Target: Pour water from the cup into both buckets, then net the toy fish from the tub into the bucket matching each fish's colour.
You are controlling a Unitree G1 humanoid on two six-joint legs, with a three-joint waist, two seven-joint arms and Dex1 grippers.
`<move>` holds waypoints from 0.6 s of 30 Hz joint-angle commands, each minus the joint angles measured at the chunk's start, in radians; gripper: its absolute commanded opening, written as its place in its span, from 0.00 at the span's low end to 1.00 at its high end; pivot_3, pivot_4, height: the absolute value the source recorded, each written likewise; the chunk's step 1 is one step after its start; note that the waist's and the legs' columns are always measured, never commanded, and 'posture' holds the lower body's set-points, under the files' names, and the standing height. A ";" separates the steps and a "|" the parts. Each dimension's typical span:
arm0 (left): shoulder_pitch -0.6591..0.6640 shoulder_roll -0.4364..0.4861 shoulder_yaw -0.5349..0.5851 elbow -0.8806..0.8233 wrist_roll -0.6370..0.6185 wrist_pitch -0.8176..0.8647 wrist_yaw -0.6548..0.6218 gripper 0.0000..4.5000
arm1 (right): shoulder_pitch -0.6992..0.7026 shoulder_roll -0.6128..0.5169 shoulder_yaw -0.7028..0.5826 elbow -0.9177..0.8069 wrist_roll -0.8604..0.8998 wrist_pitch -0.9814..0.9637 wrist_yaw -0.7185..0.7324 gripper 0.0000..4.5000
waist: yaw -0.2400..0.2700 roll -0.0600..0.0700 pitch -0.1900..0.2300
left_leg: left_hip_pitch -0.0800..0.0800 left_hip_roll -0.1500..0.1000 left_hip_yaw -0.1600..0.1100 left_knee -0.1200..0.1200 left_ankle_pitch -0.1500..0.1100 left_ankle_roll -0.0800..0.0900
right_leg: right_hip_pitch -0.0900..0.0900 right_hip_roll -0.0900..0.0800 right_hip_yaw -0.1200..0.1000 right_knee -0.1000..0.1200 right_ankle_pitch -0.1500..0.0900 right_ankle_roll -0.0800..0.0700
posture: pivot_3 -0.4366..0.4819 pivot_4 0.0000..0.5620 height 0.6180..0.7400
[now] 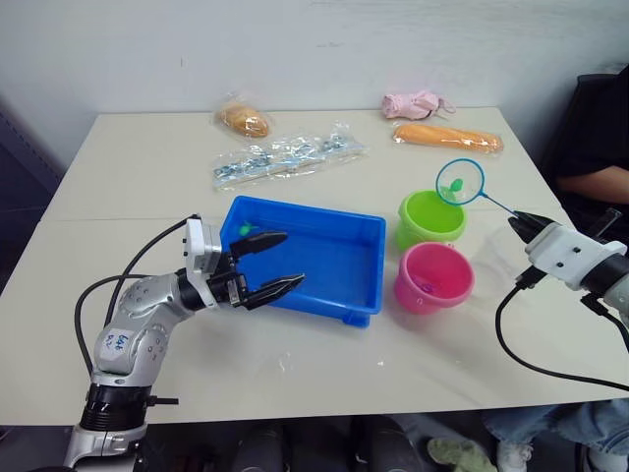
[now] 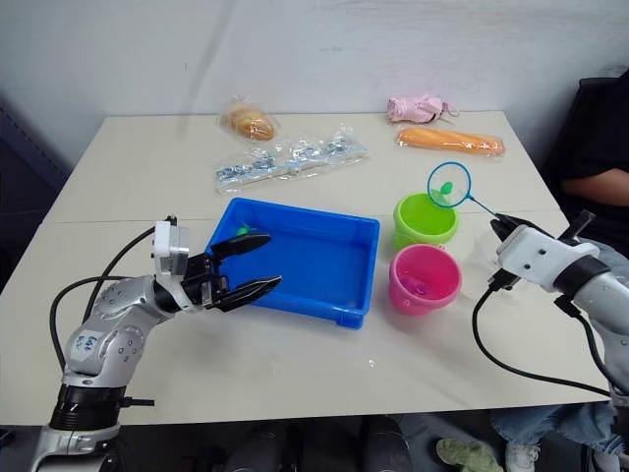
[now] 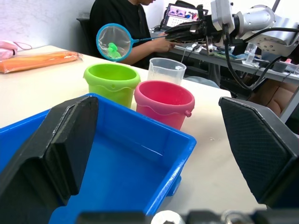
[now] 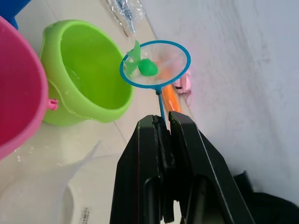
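Observation:
The blue tub (image 1: 339,285) sits mid-table, with a green fish (image 1: 245,228) at its far left corner. To its right stand the lime green bucket (image 1: 430,218) and, nearer me, the pink bucket (image 1: 432,278). My right gripper (image 1: 518,224) is shut on the net's thin handle. The blue-rimmed net (image 1: 460,181) hangs above the green bucket's far right rim, and a green fish (image 4: 147,66) lies in its mesh. My left gripper (image 1: 293,258) is open over the tub's left end, holding nothing. The clear cup (image 3: 167,70) stands on the table to the right of the pink bucket.
At the back of the table lie a bagged bun (image 1: 244,120), a clear bag of small items (image 1: 285,157), an orange packet (image 1: 447,138) and a folded pink umbrella. A person (image 1: 595,147) sits at the table's right edge.

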 commanded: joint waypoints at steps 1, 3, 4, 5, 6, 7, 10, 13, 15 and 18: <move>-0.026 0.000 -0.009 -0.006 0.015 -0.030 -0.015 0.99 | 0.005 -0.037 -0.028 0.040 -0.077 -0.143 -0.080 0.00 | 0.000 0.000 0.000 | 0.000 0.000 0.000 0.000 0.000 0.000 | 0.000 0.000 0.000 0.000 0.000 0.000 | 0.48 0.27 1.00; -0.045 -0.002 -0.004 0.006 0.012 -0.028 -0.013 0.99 | 0.008 -0.060 -0.021 0.084 -0.137 -0.225 -0.128 0.00 | -0.001 0.000 0.000 | 0.000 0.000 0.000 0.000 0.000 0.000 | 0.001 0.000 0.000 0.000 0.000 0.000 | 0.48 0.27 1.00; -0.049 0.000 -0.006 0.010 0.015 -0.032 -0.016 0.99 | 0.003 -0.067 -0.011 0.105 -0.169 -0.248 -0.153 0.00 | -0.002 0.000 0.000 | 0.000 0.000 0.000 0.000 0.000 0.000 | 0.001 0.000 0.000 0.000 0.000 0.000 | 0.48 0.27 1.00; -0.051 0.001 -0.007 0.012 0.017 -0.034 -0.018 0.99 | -0.002 -0.070 -0.004 0.120 -0.188 -0.262 -0.169 0.00 | -0.003 0.000 0.000 | 0.000 0.000 0.000 0.000 0.000 0.000 | 0.001 0.000 0.000 0.000 0.000 0.000 | 0.48 0.27 1.00; -0.050 0.002 -0.009 0.012 0.018 -0.035 -0.020 0.99 | -0.007 -0.071 -0.001 0.130 -0.226 -0.271 -0.204 0.00 | -0.005 0.000 0.000 | 0.000 0.000 0.000 0.000 0.000 0.000 | 0.001 0.000 0.000 0.000 0.000 0.000 | 0.48 0.27 1.00; -0.049 0.001 -0.011 0.013 0.021 -0.039 -0.021 0.99 | -0.015 -0.066 0.005 0.138 -0.249 -0.275 -0.229 0.00 | -0.007 0.000 0.000 | 0.000 0.000 0.000 0.000 0.000 0.000 | 0.001 0.000 0.000 0.000 0.000 0.000 | 0.48 0.27 1.00; -0.040 -0.006 -0.016 0.021 0.030 -0.060 -0.024 0.99 | -0.014 -0.038 0.005 0.136 -0.303 -0.209 -0.287 0.00 | -0.008 0.000 0.000 | 0.000 0.001 0.000 0.000 0.000 -0.001 | 0.000 0.000 0.000 0.000 0.000 0.000 | 0.48 0.27 1.00; -0.032 -0.014 -0.018 0.040 0.051 -0.093 -0.022 0.99 | -0.008 -0.042 0.041 0.132 -0.335 -0.250 -0.314 0.00 | -0.009 0.000 0.000 | 0.000 0.001 0.000 0.000 0.001 -0.001 | 0.000 0.001 0.000 0.000 0.000 0.000 | 0.48 0.27 1.00; -0.031 -0.018 -0.018 0.045 0.053 -0.100 -0.023 0.99 | -0.014 -0.043 0.063 0.137 -0.341 -0.275 -0.329 0.00 | -0.009 0.000 0.000 | 0.000 0.001 0.000 0.000 0.001 -0.001 | 0.000 0.001 0.000 0.000 0.000 0.000 | 0.48 0.27 1.00; -0.034 -0.020 -0.022 0.051 0.059 -0.108 -0.027 0.99 | -0.026 -0.053 0.090 0.140 -0.358 -0.294 -0.342 0.00 | -0.008 0.000 0.000 | 0.000 0.001 0.000 0.000 0.001 -0.001 | 0.000 0.001 0.000 0.000 0.000 0.000 | 0.48 0.27 1.00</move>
